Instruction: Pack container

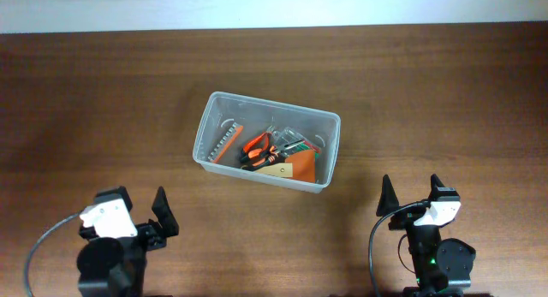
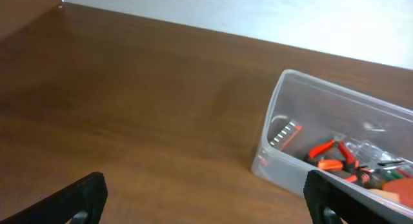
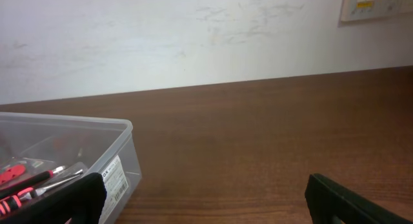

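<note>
**Clear plastic box w/ tools inside, both hands wide open**

Black left gripper (image 1: 141, 204) and right gripper (image 1: 411, 190) sit at the near edge of the wood table (image 1: 94, 92). Both have jaws spread wide and hold nothing. They are well apart from the box.

Next out, near the middle and a bit to the left, is the clear plastic container (image 1: 274, 105), turned at a slant. Inside are orange pliers (image 1: 255, 151), a grey strip of bits (image 1: 225, 145) and an orange card (image 1: 301, 167). I see no loose things on the table and no lid.

Prob. the box is light, thin and a bit bendy, w/ smooth, slippy walls. Best hold, I think, is a short end wall at the rim, one finger in and one out. The tools could slide if it tips, so keep it flat.

Far back is just bare wood, then a white wall.
</note>
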Controlling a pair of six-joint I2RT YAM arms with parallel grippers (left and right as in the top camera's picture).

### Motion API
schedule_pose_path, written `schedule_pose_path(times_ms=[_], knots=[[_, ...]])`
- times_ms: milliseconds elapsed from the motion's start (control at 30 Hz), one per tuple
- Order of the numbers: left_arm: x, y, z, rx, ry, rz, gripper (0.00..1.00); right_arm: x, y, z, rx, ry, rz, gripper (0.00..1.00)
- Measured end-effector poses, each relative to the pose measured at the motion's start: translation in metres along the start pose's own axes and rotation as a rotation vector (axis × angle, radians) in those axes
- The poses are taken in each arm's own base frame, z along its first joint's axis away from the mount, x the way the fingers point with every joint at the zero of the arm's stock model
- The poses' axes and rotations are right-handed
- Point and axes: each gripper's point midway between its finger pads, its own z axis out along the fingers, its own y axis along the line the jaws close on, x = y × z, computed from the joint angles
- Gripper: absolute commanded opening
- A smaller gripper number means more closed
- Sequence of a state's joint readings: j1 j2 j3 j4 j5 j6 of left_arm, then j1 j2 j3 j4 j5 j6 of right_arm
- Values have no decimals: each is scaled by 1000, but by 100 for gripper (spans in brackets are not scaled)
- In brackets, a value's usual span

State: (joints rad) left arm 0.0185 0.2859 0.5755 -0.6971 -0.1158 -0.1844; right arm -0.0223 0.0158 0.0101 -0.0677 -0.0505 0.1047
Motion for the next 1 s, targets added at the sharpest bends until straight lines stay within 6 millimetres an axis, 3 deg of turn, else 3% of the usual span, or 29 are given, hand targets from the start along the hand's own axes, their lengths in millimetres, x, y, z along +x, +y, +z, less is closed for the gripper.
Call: schedule_pose_path(times_ms=[667, 1000], knots=[[83, 16, 27, -24, 38, -7, 99, 0, 0, 0, 0, 0, 0, 99], [80, 18, 40, -33, -26, -13, 99, 0, 0, 0, 0, 0, 0, 99]])
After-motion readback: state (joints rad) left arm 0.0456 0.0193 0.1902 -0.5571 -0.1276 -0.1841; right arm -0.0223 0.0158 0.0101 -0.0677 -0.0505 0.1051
